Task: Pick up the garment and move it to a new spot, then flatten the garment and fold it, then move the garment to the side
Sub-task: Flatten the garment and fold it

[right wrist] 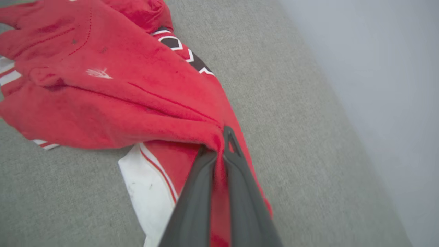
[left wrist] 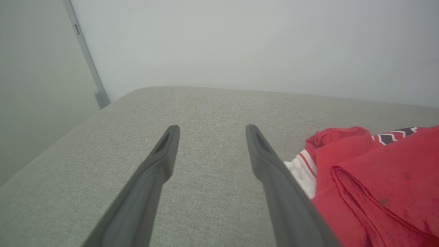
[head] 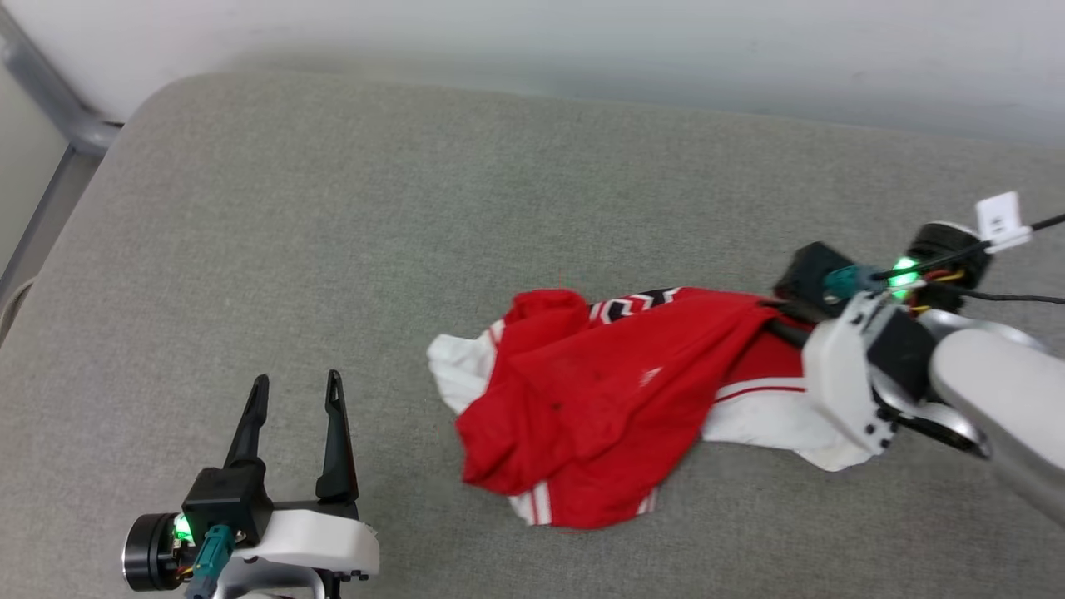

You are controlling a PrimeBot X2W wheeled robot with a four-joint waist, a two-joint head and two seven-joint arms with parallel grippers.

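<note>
Left gripper (head: 298, 378): lower left of the frame, fingers spread wide, holding nothing.
Jersey (head: 599, 399): crumpled red heap at centre frame, white sleeves poking out left and right.
Right gripper (right wrist: 219, 142): right of the frame, fingers clamped together on a red fold.
Cushion (head: 333, 208): grey fabric underneath, rounded corner upper left.
Wall (head: 582, 33): pale, along the top edge.

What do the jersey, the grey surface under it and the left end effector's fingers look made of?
The garment: soft matte knit, probably synthetic sportswear fabric; it lies in limp folds. The grey surface: matte woven upholstery cloth, seemingly padded; fine flecked weave, rounded corner. Fingers of the left end effector: dark, smooth, slightly glossy, likely moulded plastic, though unconfirmed.
</note>
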